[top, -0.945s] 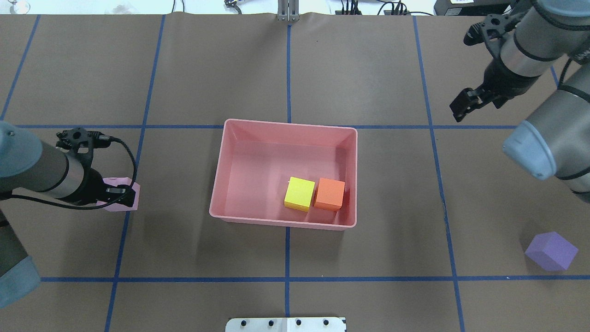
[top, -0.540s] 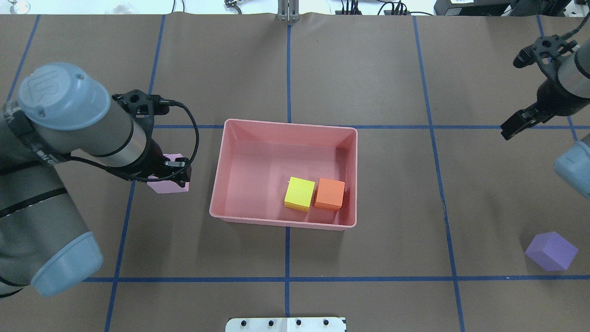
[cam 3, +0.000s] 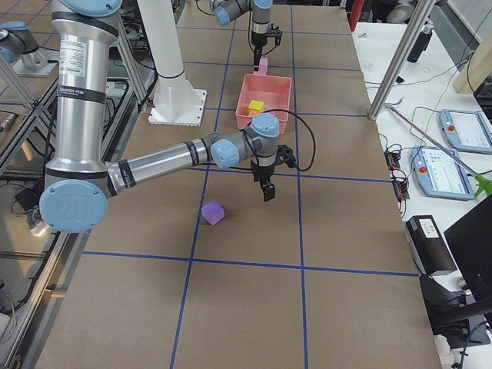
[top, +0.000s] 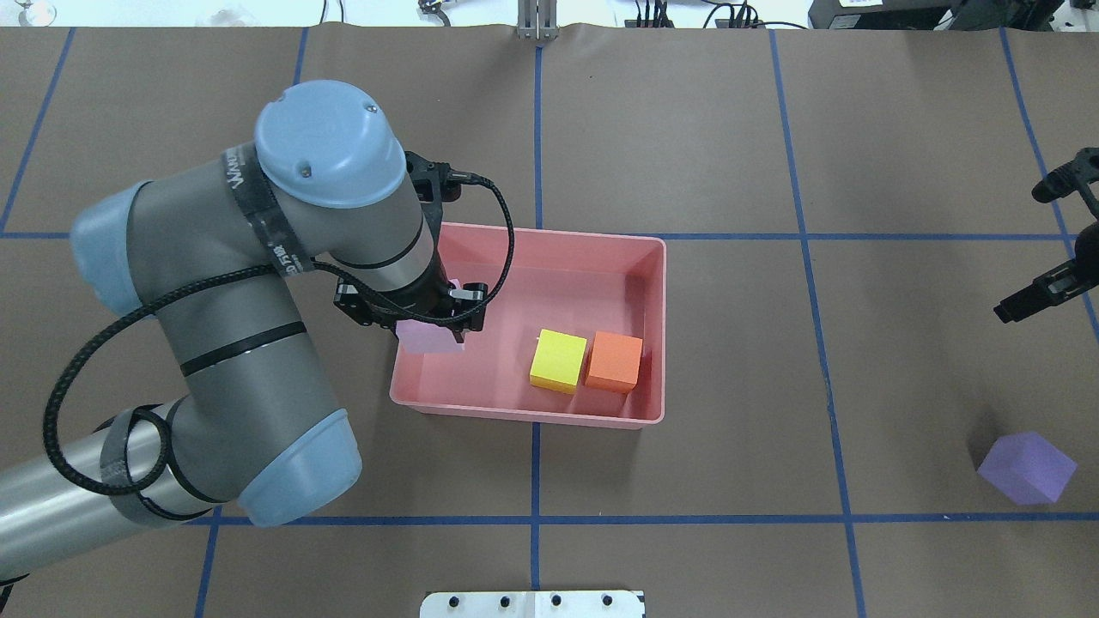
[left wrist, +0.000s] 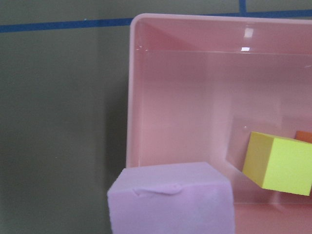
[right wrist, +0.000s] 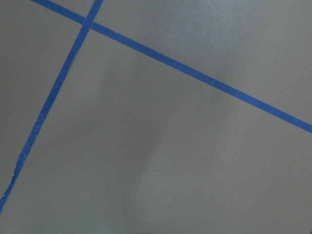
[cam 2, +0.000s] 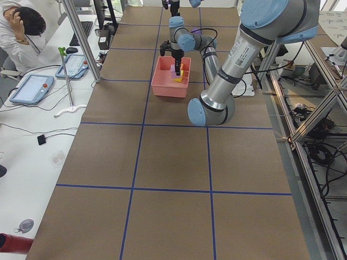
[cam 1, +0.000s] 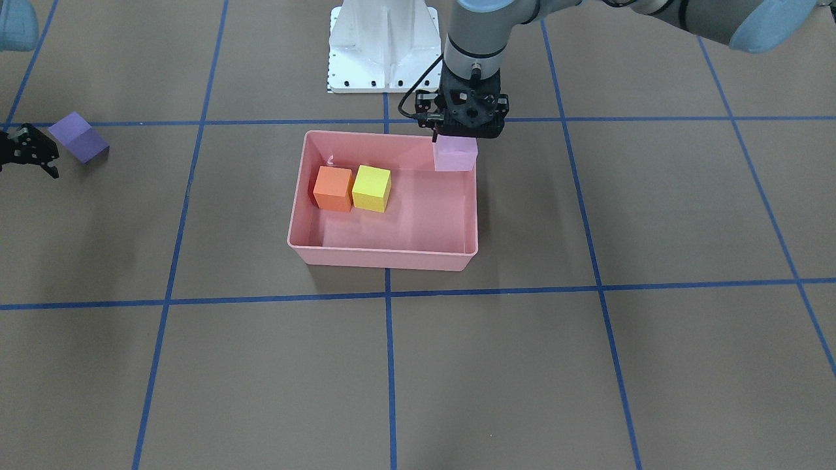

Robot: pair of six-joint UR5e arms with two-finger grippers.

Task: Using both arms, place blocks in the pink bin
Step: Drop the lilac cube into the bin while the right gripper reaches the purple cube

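My left gripper is shut on the pale pink-lilac block and holds it above the left edge of the pink bin. The front-facing view shows the held block over the bin's rim. The left wrist view shows the block above the bin's wall. The yellow block and the orange block lie side by side inside the bin. The dark purple block sits on the table at the near right. My right gripper hangs open and empty, farther back than it.
Blue tape lines cross the brown table cover. The white pedestal base stands behind the bin in the front-facing view. An operator sits at a side desk with tablets in the left view.
My left arm carried the pink-lilac block rightward from the table's left side to the bin's left edge. My right arm swung to the right and nearer, toward the purple block.
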